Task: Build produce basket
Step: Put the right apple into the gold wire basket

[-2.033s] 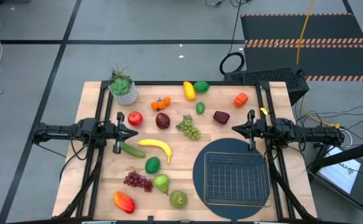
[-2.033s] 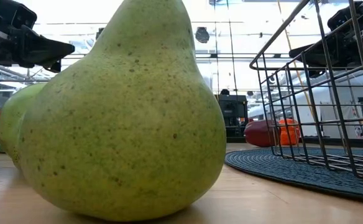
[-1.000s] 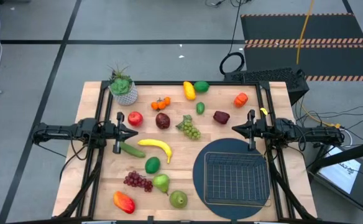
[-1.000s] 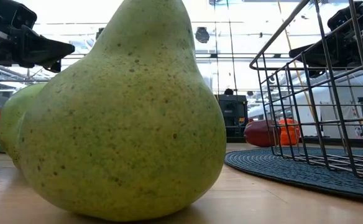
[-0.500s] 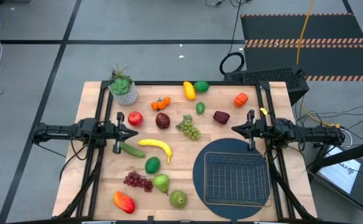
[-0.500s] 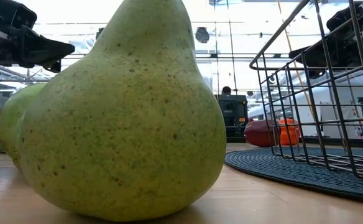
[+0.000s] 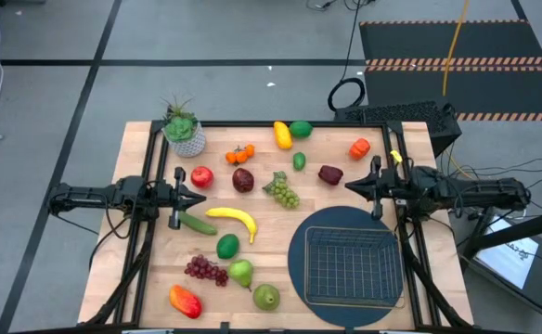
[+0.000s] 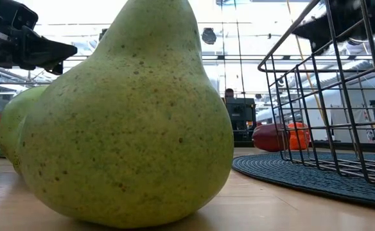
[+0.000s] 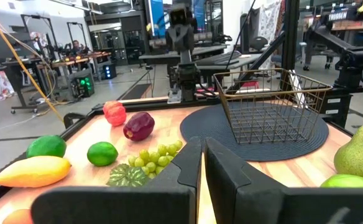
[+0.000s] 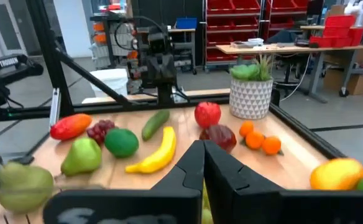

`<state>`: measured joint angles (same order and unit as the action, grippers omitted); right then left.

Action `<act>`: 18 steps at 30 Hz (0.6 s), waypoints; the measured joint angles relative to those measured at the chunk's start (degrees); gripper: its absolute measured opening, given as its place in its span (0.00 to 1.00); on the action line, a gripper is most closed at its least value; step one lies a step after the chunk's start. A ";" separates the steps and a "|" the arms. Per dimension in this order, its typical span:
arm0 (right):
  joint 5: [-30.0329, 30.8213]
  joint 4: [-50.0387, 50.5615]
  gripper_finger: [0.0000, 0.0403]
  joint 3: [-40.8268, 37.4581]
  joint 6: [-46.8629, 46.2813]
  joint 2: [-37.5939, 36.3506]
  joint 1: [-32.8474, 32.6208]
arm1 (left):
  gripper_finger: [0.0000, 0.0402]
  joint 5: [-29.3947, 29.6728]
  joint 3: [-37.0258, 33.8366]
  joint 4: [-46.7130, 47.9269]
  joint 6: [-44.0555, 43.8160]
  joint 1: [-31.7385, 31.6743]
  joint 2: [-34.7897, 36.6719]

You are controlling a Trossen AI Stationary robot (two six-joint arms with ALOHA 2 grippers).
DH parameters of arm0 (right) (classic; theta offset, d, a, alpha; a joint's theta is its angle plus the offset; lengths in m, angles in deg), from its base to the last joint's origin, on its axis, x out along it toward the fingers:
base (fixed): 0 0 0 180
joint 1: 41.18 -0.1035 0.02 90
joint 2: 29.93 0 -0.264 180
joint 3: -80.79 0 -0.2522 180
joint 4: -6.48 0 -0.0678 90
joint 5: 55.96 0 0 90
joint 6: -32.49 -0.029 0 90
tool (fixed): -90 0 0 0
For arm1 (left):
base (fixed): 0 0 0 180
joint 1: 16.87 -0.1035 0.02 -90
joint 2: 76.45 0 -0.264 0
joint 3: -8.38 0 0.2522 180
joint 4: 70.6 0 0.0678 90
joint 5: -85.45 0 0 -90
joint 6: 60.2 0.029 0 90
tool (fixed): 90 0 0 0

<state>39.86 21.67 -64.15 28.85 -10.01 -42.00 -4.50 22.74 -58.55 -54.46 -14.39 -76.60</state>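
Observation:
The wire basket [image 7: 353, 269] stands on a round dark blue mat [image 7: 296, 262] at the table's near right. Produce lies scattered on the wood: banana [image 7: 234, 221], red apple [image 7: 201, 176], cucumber [image 7: 197, 223], lime [image 7: 227, 246], purple grapes [image 7: 206, 269], green grapes [image 7: 284, 193], two pears [image 7: 241, 273] [image 7: 267, 296], oranges [image 7: 240, 154]. My left gripper [image 7: 197, 196] hovers shut between apple and cucumber. My right gripper [image 7: 349, 189] hovers shut above the mat's far edge. One pear [image 8: 130, 122] fills the low view.
A potted plant [image 7: 184, 131] stands at the far left corner. A yellow mango [image 7: 282, 135], a green fruit [image 7: 301, 129], a red pepper [image 7: 359, 147] and two dark red fruits [image 7: 330, 173] [image 7: 243, 179] lie along the far part. A red-orange fruit [image 7: 185, 301] lies near left.
My right gripper has risen, staying shut, and its arm has shifted slightly toward the table's far edge. The left arm and all the produce have kept still.

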 joint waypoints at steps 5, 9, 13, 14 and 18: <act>-0.11 6.45 0.00 12.16 -0.22 10.18 0.00 | 0.06 0.00 0.00 0.02 -0.01 0.00 -0.01; -2.50 8.98 0.00 20.82 -0.22 17.82 -0.01 | 0.06 0.00 -0.02 0.01 0.00 0.00 -0.02; -6.12 10.21 0.00 27.66 -0.27 24.26 -0.05 | 0.06 0.00 -0.02 0.00 -0.01 0.00 0.00; -6.11 10.61 0.00 29.21 -0.25 25.72 -0.04 | 0.06 0.00 -0.01 0.00 -0.01 0.00 -0.02; -5.84 12.16 0.00 34.29 0.02 31.09 -0.04 | 0.06 -0.01 0.00 0.00 0.00 0.00 0.00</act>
<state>34.03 33.84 -29.86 28.88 21.08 -42.04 -4.51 22.74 -58.55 -54.46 -14.39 -76.60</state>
